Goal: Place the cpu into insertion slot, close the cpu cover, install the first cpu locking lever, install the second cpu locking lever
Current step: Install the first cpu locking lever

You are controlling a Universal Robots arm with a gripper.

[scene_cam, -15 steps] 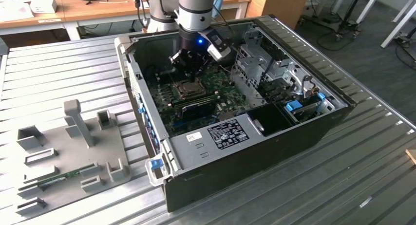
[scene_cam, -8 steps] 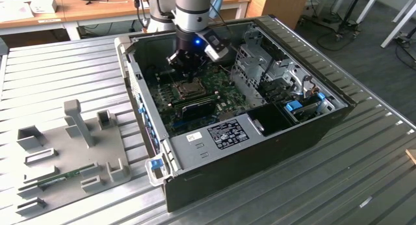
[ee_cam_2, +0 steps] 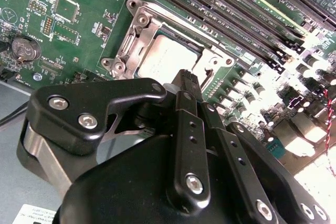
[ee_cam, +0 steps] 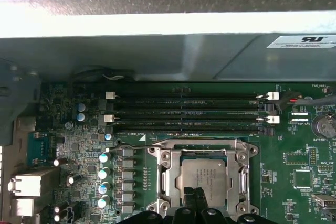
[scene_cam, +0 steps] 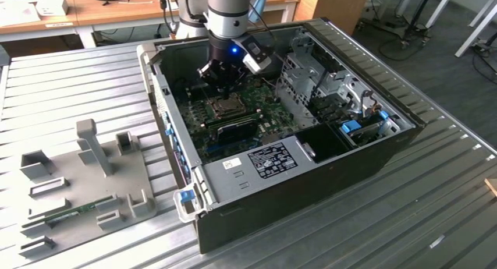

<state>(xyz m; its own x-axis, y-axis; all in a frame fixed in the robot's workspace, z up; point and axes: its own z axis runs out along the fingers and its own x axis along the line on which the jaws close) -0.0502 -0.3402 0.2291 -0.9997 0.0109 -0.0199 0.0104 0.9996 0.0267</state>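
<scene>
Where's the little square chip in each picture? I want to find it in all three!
Exterior view: the cpu is the pale square inside the open computer case, right below the gripper.
Second wrist view: the cpu lies just past the gripper's tip, beside the long black memory slots.
First wrist view: the cpu sits between the gripper's tip and those slots.
Shared landmark: the silvery cpu cover framing it.
</scene>
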